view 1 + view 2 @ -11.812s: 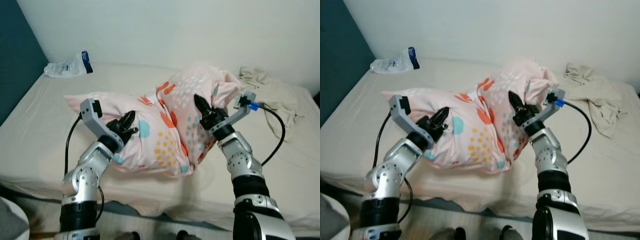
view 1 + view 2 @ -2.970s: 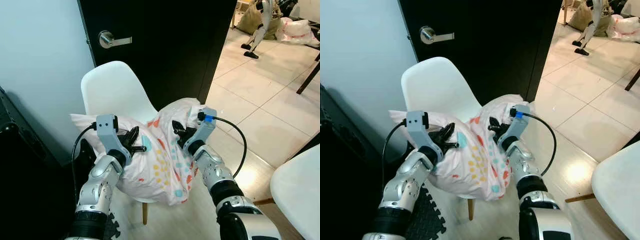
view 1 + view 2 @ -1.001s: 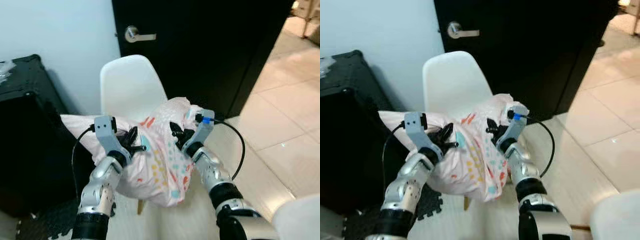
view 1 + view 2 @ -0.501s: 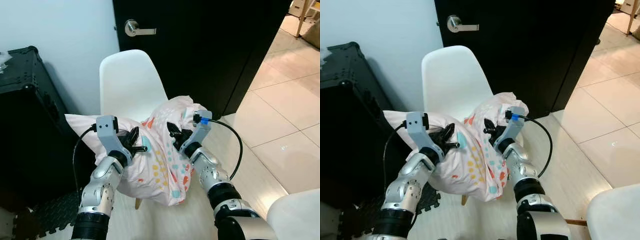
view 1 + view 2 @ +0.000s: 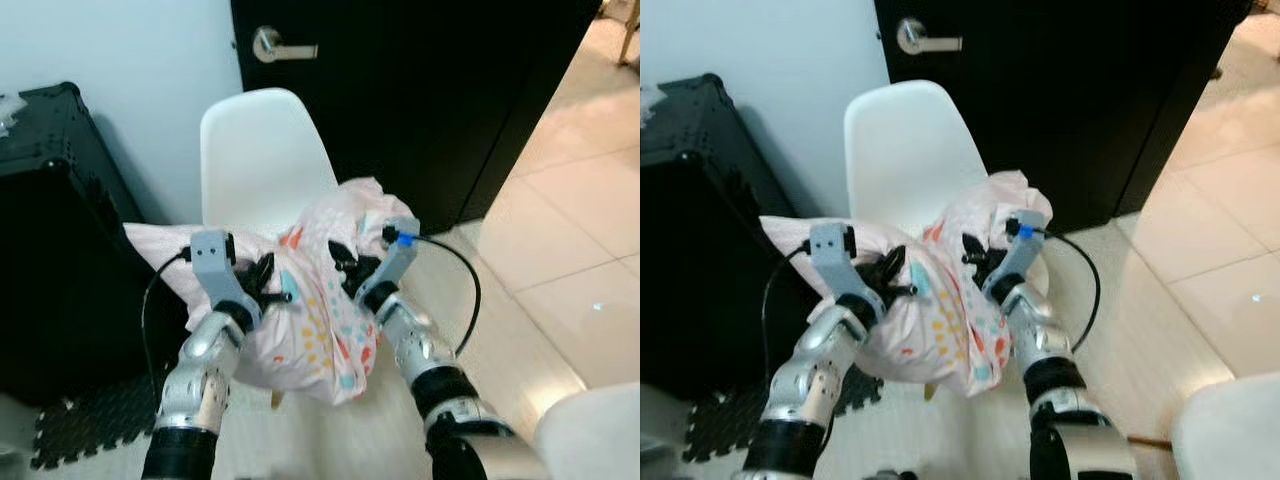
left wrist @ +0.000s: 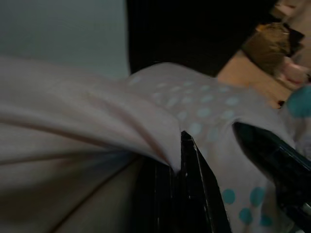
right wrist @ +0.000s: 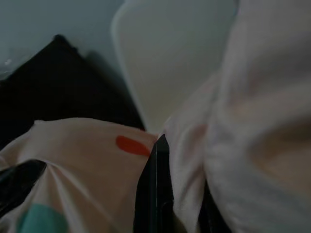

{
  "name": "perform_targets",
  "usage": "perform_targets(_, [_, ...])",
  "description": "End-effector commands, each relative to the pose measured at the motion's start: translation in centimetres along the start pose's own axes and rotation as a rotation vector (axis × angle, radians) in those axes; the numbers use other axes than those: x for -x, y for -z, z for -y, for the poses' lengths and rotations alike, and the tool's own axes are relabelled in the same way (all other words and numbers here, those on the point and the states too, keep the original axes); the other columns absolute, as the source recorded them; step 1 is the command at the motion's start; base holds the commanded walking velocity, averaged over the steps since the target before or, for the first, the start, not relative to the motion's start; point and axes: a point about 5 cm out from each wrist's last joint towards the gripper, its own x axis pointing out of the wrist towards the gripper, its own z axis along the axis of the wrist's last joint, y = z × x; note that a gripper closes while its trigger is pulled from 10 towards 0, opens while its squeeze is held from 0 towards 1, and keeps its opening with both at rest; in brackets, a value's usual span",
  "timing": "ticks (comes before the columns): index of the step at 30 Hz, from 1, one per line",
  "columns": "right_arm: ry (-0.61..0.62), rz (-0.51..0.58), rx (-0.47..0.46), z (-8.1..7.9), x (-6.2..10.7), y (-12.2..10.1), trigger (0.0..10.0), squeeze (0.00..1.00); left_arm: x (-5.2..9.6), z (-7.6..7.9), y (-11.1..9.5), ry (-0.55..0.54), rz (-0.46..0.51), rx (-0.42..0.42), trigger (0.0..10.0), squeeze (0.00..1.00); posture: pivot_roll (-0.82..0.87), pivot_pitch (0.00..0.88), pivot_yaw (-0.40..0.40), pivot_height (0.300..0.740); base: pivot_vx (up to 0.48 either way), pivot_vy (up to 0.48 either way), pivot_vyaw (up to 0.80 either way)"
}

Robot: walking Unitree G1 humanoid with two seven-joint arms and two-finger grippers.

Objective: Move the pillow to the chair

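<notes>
Pillow (image 5: 310, 320), soft and pale pink with orange, yellow and teal dots, is held up between both grippers in front of a white chair (image 5: 262, 160), sagging over the front of the seat. Both silver arms reach forward and upward with elbows bent, wrists tilted in toward each other. The left gripper (image 5: 268, 283) pinches a fold of the pillow's left half; in the left wrist view its black fingers (image 6: 187, 194) are closed tight on bunched fabric. The right gripper (image 5: 345, 268) presses into the pillow's raised, crumpled right half; in the right wrist view a slim black finger (image 7: 156, 189) is buried in a crease, clamped on cloth. The pillow folds in the middle and its lower edge hangs loose. The chair is a smooth moulded plastic shell with a rounded back. Behind it stands a dark door (image 5: 420, 90) with a metal lever handle (image 5: 280, 46). A black case (image 5: 60, 230) sits to the left, beside a pale wall (image 5: 120, 50), and glossy beige floor tiles (image 5: 570, 240) lie to the right.
</notes>
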Motion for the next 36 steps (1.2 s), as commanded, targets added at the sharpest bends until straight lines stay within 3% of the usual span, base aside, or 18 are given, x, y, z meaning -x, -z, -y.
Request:
perform_targets(1, [-0.078,-0.013,0.014,-1.5,-0.6,0.3,10.0,0.00,-0.2,0.8,-0.1,0.039,0.010,-0.006,10.0,0.00,0.00,0.124,0.005,0.740,0.000,0.000,0.00])
perform_targets(14, [-0.138,-0.020,0.030,-2.3,-0.7,0.5,10.0,0.00,-0.3,1.1,-0.6,0.052,0.043,-0.015,10.0,0.00,0.00,0.112,-0.004,0.740,0.000,0.000,0.00])
perform_targets(21, [-0.164,0.002,0.033,-2.8,-0.9,0.2,10.0,0.00,-0.4,1.0,-1.7,0.057,0.081,-0.029,10.0,0.00,0.01,0.108,-0.006,0.740,0.276,0.000,0.09])
perform_targets(25, [-0.164,0.010,0.029,-2.8,-0.9,0.0,10.0,0.00,-0.4,1.1,-1.9,0.059,0.085,-0.031,10.0,0.00,0.01,0.110,-0.003,0.740,0.306,0.000,0.70])
perform_targets(36, [-0.119,0.005,0.021,-2.4,-0.8,0.1,10.0,0.00,-0.4,1.3,-2.0,0.074,0.086,-0.030,10.0,0.00,0.01,0.117,0.006,0.740,0.334,0.000,0.00])
